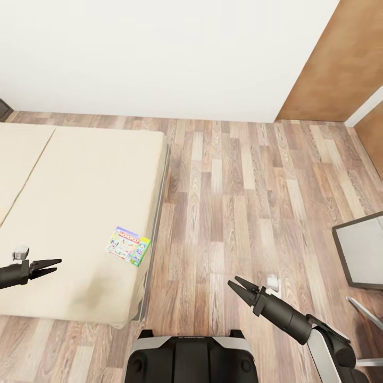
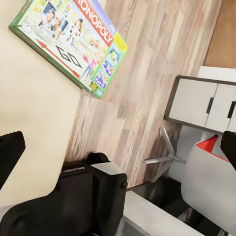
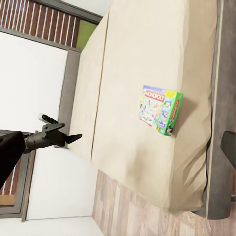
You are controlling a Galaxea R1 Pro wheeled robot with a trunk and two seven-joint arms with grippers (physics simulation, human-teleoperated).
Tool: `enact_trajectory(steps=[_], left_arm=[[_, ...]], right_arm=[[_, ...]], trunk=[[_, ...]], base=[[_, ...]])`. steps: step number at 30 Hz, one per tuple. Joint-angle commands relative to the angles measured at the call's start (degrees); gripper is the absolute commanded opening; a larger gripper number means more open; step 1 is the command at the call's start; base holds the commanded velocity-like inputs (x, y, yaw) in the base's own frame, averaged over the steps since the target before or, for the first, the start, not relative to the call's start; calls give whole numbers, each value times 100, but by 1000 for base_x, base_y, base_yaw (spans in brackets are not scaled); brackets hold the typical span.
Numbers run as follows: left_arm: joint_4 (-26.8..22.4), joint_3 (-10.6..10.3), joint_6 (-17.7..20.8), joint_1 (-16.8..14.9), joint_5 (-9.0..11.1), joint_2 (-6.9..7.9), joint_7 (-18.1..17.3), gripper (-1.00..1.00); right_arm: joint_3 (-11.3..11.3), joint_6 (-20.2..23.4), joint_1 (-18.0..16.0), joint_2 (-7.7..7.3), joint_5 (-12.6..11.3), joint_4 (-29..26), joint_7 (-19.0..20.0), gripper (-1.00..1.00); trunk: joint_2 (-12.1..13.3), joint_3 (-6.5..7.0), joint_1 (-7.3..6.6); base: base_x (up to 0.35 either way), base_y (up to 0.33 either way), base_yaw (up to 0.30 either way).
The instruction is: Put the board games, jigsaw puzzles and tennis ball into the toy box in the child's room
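One board game, a purple-green Monopoly box (image 1: 128, 246), lies flat on the cream bed (image 1: 69, 213) near its right edge. The box also shows in the wrist views (image 2: 69, 42) (image 3: 160, 109). My left gripper (image 1: 55, 266) hovers open over the bed, left of the box and apart from it, holding nothing. My right gripper (image 1: 236, 282) is open over the wood floor, right of the bed, also holding nothing. A corner of the table (image 1: 364, 250) shows at the right edge. The toy box, jigsaw puzzles and tennis ball are out of view.
My black base (image 1: 191, 359) stands at the bed's near corner. Wood-plank floor (image 1: 239, 186) runs between bed and table. A metal chair leg (image 1: 367, 314) sits below the table corner. White desk drawers (image 2: 201, 105) are at the right and a white wall (image 1: 159, 53) is behind.
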Motion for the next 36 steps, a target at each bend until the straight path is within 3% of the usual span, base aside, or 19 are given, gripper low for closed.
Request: enact_trajectory(steps=[1, 36], left_arm=[[2, 9, 61, -3, -11, 1, -21, 100], [2, 9, 58, -3, -13, -5, -3, 100]], right_arm=[[-3, 41, -2, -1, -30, -1, 3, 100], [-3, 32, -2, -1, -27, -1, 11, 100]], trunk=[[-8, 3, 4], [-8, 332, 4]], base=[[0, 0, 0], [0, 0, 0]])
